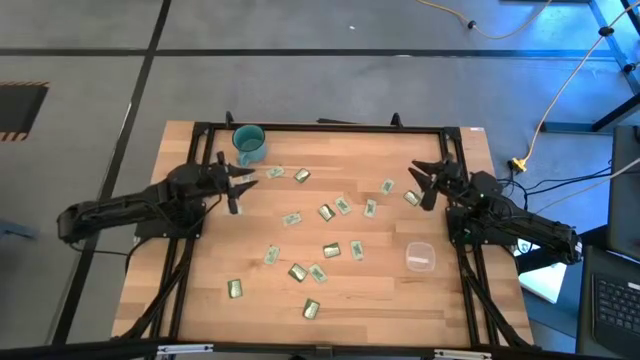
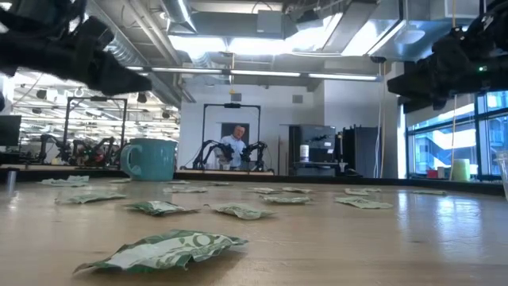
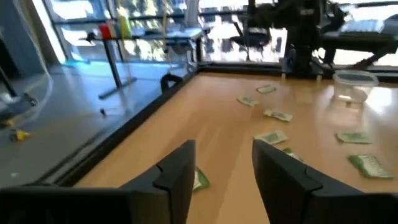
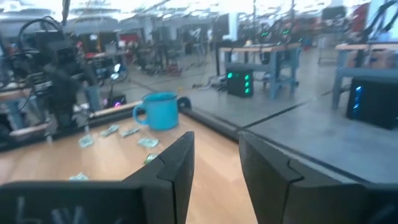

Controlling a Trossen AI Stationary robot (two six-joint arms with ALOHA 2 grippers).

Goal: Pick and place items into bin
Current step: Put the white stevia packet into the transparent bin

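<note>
Several small foil packets, pale green and gold, lie flat and scattered over the wooden table (image 1: 400,300); one sits mid-table (image 1: 331,250) and one lies close to the low camera (image 2: 171,249). The clear bin (image 1: 419,257) stands on its base near the table's right side, also seen in the left wrist view (image 3: 354,84). My left gripper (image 1: 235,185) (image 3: 224,168) is open, raised above the table's far-left part, beside the mug. My right gripper (image 1: 425,185) (image 4: 216,162) is open, raised above the far-right part, with packets just left of it. Neither holds anything.
A teal mug (image 1: 249,143) (image 4: 158,111) stands at the table's far edge, close to my left gripper. A dark frame rail (image 1: 320,127) runs along the far edge. Bare wood lies along the near edge. A person shows far off in the room (image 2: 236,143).
</note>
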